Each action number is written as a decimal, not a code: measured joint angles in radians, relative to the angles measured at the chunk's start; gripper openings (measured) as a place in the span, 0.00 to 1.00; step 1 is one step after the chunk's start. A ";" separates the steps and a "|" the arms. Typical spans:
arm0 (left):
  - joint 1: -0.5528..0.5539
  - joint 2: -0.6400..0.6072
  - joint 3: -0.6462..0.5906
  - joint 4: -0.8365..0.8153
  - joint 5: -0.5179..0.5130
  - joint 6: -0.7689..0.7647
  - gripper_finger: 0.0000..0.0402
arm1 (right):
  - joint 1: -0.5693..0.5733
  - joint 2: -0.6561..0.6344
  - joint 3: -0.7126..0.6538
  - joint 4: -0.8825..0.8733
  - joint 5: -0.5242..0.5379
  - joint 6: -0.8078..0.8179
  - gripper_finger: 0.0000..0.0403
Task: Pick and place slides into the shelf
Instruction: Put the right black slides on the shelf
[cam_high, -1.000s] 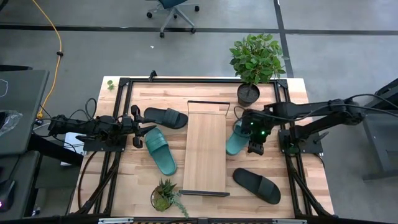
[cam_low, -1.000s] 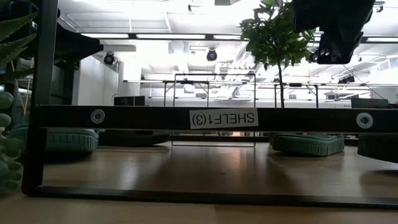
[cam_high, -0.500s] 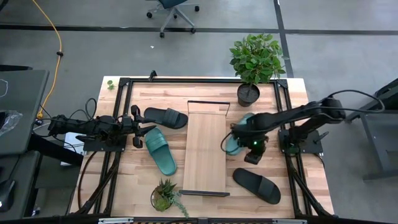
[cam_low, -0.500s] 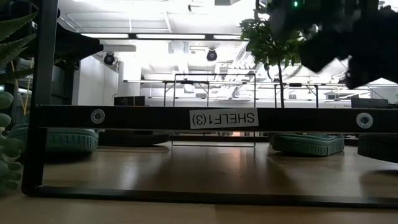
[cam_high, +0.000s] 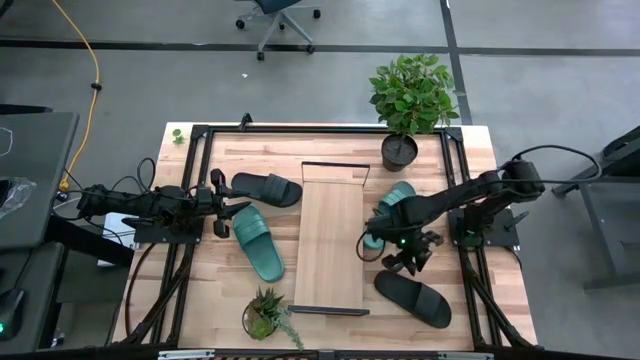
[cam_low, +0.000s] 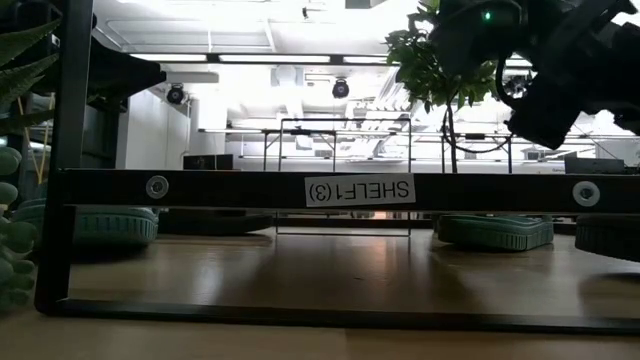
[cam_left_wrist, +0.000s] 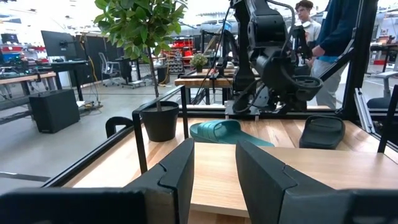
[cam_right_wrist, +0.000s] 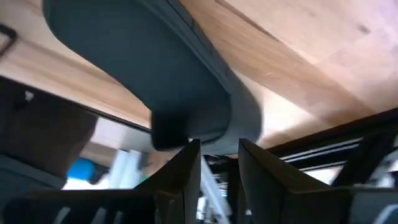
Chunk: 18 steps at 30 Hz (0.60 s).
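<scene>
Slides first: four of them ring the shelf (cam_high: 331, 236), the long pale board at the table's centre, and none lies on it. One teal slide (cam_high: 389, 208) lies just off the shelf's 3 o'clock edge, tilted, its toe pointing toward 1 o'clock. A black slide (cam_high: 412, 297) rests down at 5 o'clock. Over at 10 o'clock lies the other black slide (cam_high: 266, 187), and the second teal slide (cam_high: 257, 241) sits at 9 o'clock, just beside the board.

Right gripper (cam_high: 404, 262) hovers between the teal slide and the black one at 5 o'clock; its own camera shows the fingers (cam_right_wrist: 180, 177) apart with nothing between them.

Left gripper (cam_high: 228, 210) waits at 9 o'clock by the two slides there, fingers (cam_left_wrist: 258, 168) spread and empty.

A potted plant (cam_high: 407, 97) stands at 1 o'clock.
</scene>
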 joint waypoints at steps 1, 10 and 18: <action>0.000 0.000 0.000 0.000 0.000 0.000 0.26 | 0.005 0.000 0.000 0.007 -0.002 0.038 0.25; 0.000 0.000 0.000 0.000 0.000 0.009 0.26 | 0.055 0.000 0.000 0.054 0.094 0.339 0.25; 0.000 0.000 0.000 0.000 0.000 0.009 0.26 | 0.098 0.000 0.000 0.066 0.156 0.550 0.25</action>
